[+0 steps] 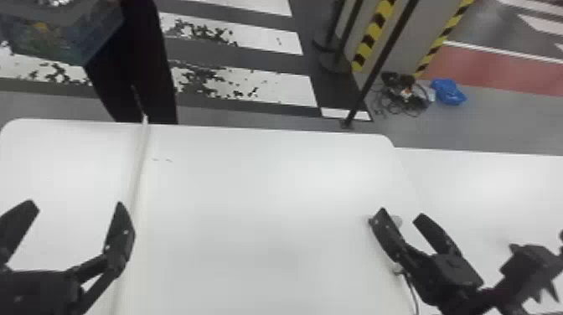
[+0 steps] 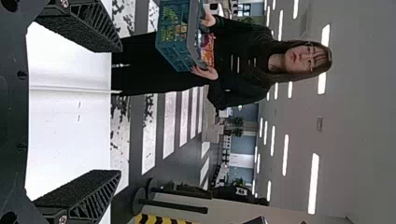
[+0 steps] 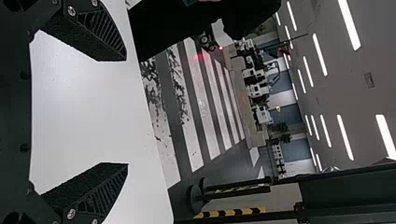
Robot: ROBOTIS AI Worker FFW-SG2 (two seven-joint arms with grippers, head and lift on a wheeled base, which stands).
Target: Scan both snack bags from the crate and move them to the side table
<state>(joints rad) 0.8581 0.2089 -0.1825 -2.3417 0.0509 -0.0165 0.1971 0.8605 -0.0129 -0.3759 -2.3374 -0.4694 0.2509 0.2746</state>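
Left gripper [image 1: 76, 204] and right gripper [image 1: 401, 213] spread empty over bench [image 1: 251, 234]; crate [image 1: 71, 48] past far-left corner. Snack bag [image 2: 208, 55] looks light, squishy, crushable imo, so pinch an end gently.

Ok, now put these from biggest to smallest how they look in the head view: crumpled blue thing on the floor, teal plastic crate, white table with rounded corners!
1. White table with rounded corners
2. Teal plastic crate, partly cut off by the edge
3. Crumpled blue thing

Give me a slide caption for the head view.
Left gripper and right gripper open over a white table while a person holds a crate beyond it.
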